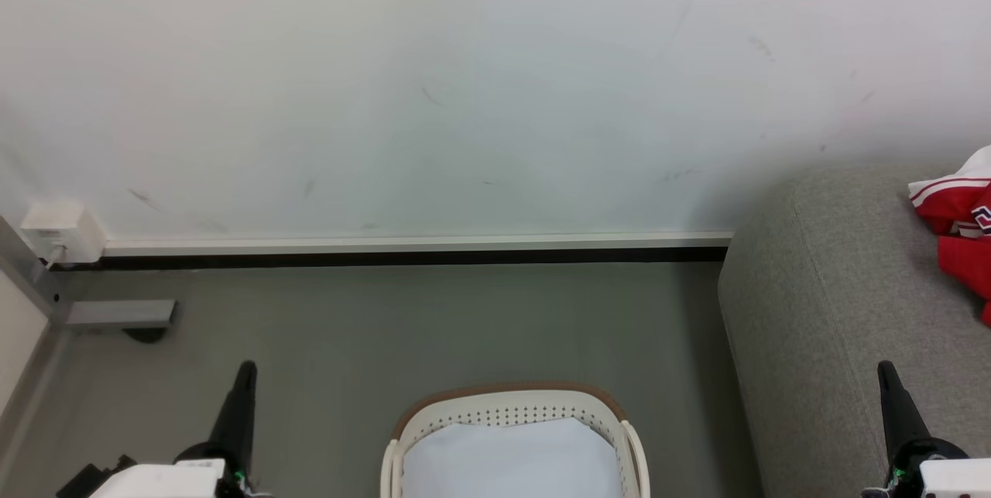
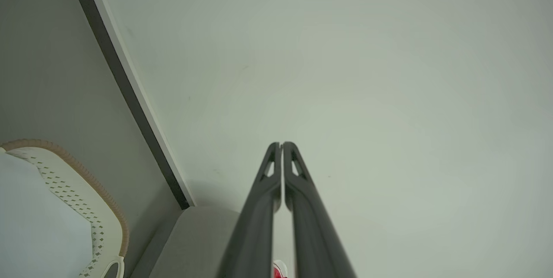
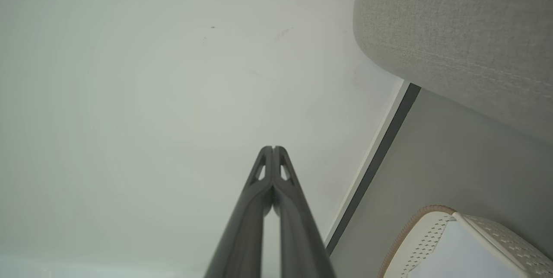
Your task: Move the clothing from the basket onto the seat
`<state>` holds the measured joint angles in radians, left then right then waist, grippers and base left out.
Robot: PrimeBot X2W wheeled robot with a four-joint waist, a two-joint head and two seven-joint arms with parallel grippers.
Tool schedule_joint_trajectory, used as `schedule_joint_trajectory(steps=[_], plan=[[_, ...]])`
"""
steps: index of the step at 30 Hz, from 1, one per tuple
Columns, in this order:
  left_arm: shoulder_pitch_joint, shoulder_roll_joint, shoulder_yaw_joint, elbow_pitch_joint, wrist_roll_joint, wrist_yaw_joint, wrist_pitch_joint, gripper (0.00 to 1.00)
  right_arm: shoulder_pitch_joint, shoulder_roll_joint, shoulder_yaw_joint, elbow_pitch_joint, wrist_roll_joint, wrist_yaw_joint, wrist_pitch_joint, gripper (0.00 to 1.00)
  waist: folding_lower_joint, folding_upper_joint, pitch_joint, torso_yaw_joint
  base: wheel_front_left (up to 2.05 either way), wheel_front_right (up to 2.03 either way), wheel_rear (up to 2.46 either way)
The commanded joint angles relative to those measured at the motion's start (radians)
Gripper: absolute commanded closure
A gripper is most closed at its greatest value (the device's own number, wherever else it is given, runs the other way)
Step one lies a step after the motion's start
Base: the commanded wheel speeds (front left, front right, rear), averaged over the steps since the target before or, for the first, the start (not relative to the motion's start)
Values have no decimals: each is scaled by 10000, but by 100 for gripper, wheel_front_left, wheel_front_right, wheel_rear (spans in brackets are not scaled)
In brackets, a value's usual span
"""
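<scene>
A pale wall (image 1: 464,80) with faint dark marks rises in front of both pincers, and their tips point toward it. Below it a grey floor (image 1: 433,320) spreads between the two pincers and ahead of them.

The grey fabric sofa (image 1: 836,289) stands beneath the right pincer (image 1: 885,366), on both sides and ahead of it. Its rounded corner, with a stitched seam, reaches to the wall. In the right wrist view the fingers are apart from the fabric.

The basket (image 1: 507,403) stands on the floor between the two pincers, a little behind their tips and apart from both. It is cream-white, with small holes in its wall and a brown rim. A flat pale sheet (image 1: 511,455) lies inside it.

The clothing (image 1: 960,227) lies on the sofa, ahead of the right pincer and a little to its right, well apart from the basket. It is bright red and crumpled, with white striped trim, a white part on top and a bit of a dark number print. The edge of the head view cuts it off.

A white and black skirting strip (image 1: 418,249) runs along the foot of the wall. Ahead of the left pincer (image 1: 248,366), to its left, are a grey metal foot (image 1: 120,314) and a small white box (image 1: 62,231) on the wall.

Both pincers are closed, fingertips together, and they grip nothing.
</scene>
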<state>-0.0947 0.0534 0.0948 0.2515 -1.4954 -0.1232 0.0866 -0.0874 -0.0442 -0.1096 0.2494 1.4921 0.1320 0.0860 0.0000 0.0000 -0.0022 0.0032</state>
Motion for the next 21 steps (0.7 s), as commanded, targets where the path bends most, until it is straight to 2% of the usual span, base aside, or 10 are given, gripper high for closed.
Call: schedule_joint_trajectory(steps=[1,16,21], plan=[[-121,22,73,-53,-207,-65,41,100,-154,-99,-50,-79,171,-21,44,100,0,0,3,-1,0,0,0],[-185,-30,229,-80,-1256,-109,313,100,-283,-101,-67,-70,1252,-23,313,100,0,0,52,-32,0,0,0],[-181,-30,225,-78,-1235,-109,317,100,-282,-99,-66,-67,1218,-23,315,100,0,0,53,-32,0,0,0]])
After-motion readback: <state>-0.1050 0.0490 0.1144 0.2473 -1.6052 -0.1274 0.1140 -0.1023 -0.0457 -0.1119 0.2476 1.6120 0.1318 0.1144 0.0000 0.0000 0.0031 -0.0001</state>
